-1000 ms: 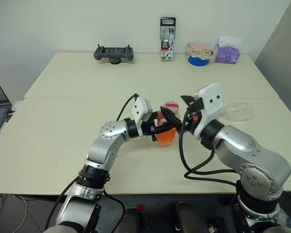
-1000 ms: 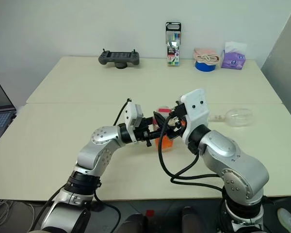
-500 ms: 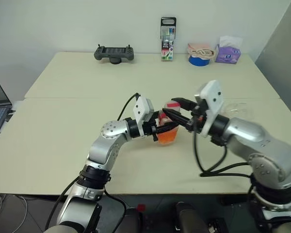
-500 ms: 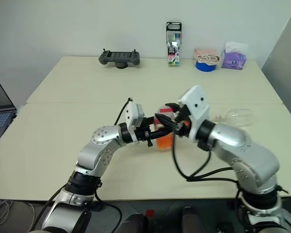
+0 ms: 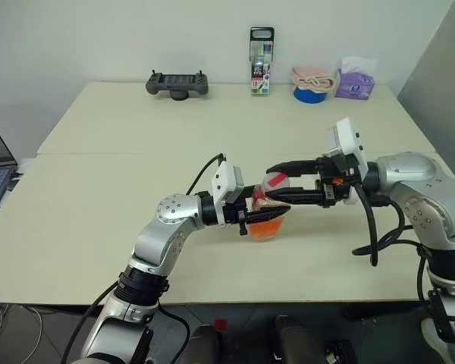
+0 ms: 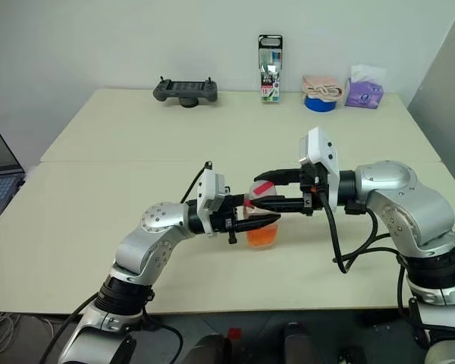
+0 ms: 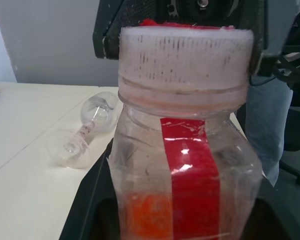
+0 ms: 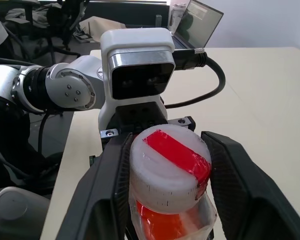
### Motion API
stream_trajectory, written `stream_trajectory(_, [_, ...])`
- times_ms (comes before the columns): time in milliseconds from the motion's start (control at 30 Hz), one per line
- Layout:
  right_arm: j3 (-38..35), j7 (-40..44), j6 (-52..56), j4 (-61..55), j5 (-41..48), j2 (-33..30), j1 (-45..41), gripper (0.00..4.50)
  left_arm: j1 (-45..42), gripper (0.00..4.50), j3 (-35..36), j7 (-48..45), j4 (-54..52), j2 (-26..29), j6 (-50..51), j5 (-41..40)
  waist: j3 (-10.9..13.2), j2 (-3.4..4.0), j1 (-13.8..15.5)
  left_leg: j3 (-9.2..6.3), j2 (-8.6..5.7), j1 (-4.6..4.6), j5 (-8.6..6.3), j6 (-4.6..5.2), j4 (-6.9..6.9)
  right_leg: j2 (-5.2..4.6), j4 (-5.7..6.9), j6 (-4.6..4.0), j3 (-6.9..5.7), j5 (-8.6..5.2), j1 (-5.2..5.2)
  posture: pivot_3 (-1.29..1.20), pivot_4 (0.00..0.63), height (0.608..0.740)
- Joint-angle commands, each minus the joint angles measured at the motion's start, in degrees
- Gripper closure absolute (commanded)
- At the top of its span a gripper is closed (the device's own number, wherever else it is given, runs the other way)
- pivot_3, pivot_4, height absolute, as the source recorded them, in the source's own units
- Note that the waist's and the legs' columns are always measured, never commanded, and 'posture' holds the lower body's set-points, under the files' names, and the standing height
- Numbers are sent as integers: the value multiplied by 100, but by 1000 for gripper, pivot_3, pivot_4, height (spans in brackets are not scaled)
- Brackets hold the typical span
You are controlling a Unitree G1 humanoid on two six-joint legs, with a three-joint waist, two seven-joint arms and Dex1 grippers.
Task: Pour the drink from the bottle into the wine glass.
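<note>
Left eye view: one bottle (image 5: 268,216) clamped by left gripper (image 5: 256,215); right gripper (image 5: 277,188) spread around its cap (image 8: 169,162); wine glass hidden.

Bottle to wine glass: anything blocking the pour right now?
Yes. The bottle is capped, and the wine glass lies on its side on the table behind the right gripper.

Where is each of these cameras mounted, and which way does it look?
Head, both eyes: forward and down over the cream table; both arms show.
Left wrist: along the left pincer, at the small clear plastic bottle with its pale cap.
Right wrist: along the right pincer, down onto that cap.
Shared: the bottle; only the left wrist shows the clear wine glass lying down.
</note>
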Motion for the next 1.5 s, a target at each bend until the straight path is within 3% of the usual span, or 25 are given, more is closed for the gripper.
stream_trajectory(33, [66,225,251,-317,421,41,-83,947,-136,2767,231,263,17,-80,-98,5,0,0,4,-1,0,0,0,0,0,0,0,-2,-1,2,0,0,150,740])
stream_trajectory(133, [-19,-61,156,-452,186,44,-44,0,-198,2777,199,227,144,-104,-175,23,0,0,5,-3,0,-1,0,0,-1,0,0,-2,-2,1,-1,0,150,740])
stream_trajectory(300, [-435,-1247,144,-665,-355,93,105,0,-267,2785,172,199,282,-129,-259,31,0,0,11,-3,0,0,1,-1,0,0,3,4,-2,-2,-2,0,150,740])
stream_trajectory(500, [-912,-2897,813,-1984,-35,706,908,0,-357,2785,325,402,568,-294,-710,122,0,0,27,-5,0,-5,0,-1,-3,-2,1,-4,-2,3,-4,0,150,740])
stream_trajectory(667, [-722,-4084,1390,-2911,-39,1218,1453,0,-414,2787,390,479,786,-400,-1019,216,0,0,20,-4,0,-5,1,-2,-2,-2,4,1,0,0,-7,0,150,740])
stream_trajectory(800, [-389,-5603,1672,-2934,-1013,1844,1132,0,-391,2787,373,458,808,-416,-1069,233,0,0,9,5,-1,-1,2,-4,1,-1,8,9,8,-4,-7,0,150,740])
stream_trajectory(1067, [317,-6270,1975,-3532,-1249,2609,1542,0,-208,2793,321,521,567,-406,-1006,241,-1,1,8,-5,1,-3,3,-6,-4,2,6,-3,2,2,-8,0,150,740])
stream_trajectory(1333, [315,-6584,2364,-3489,-1498,2863,1324,0,-104,2793,279,570,444,-427,-950,255,-1,2,4,-5,0,-1,3,-6,-3,2,8,6,1,-3,-8,0,150,740])
stream_trajectory(1467, [361,-6732,2460,-3529,-1651,3008,1242,872,-37,2793,274,595,373,-408,-906,242,-1,2,-3,-6,2,-1,3,-5,-4,4,9,6,1,-3,-8,0,150,740])
stream_trajectory(1500, [376,-6749,2490,-3543,-1670,3042,1222,1316,-27,2793,273,603,361,-400,-896,239,-1,2,-3,-6,2,-1,3,-5,-4,4,8,6,1,-3,-8,0,150,740])
